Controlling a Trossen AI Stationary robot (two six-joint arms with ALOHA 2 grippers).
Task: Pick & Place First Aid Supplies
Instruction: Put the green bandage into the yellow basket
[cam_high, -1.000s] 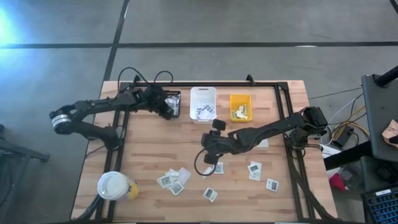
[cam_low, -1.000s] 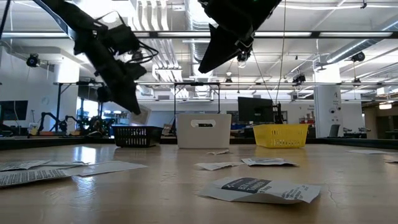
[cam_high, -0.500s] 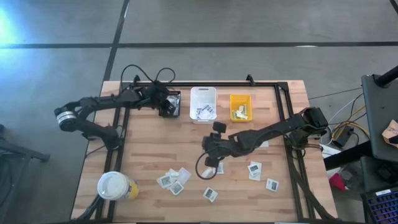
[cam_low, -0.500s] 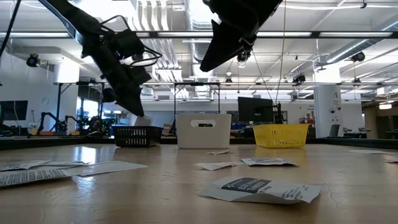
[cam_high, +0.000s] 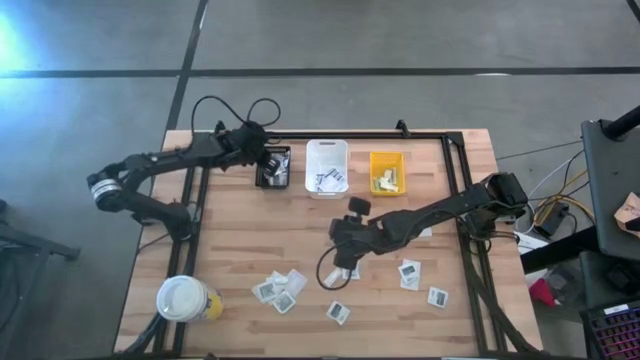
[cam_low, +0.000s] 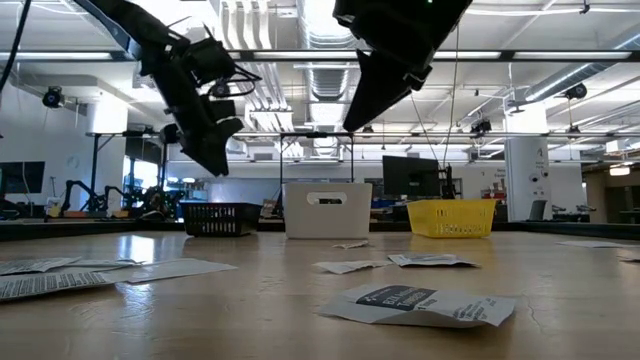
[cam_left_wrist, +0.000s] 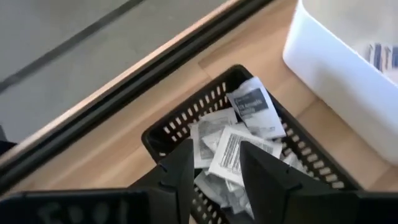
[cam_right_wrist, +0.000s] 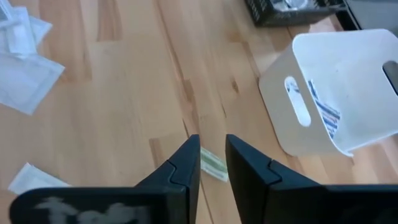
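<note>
Wooden worktop carries scattered packets. Left claw hangs parted and empty over the black bin. Right claw, narrowly apart, hovers above a yellow-green strip; it should straddle the strip squarely before pinching

Wooden table: black bin, white bin, yellow bin along far edge; packets scattered toward near edge; lidded cup near-left corner.

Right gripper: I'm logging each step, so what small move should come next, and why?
Probably straight down, then close: the right gripper hangs above the table with jaws open astride a pale green strip lying flat beside the white bin.
</note>
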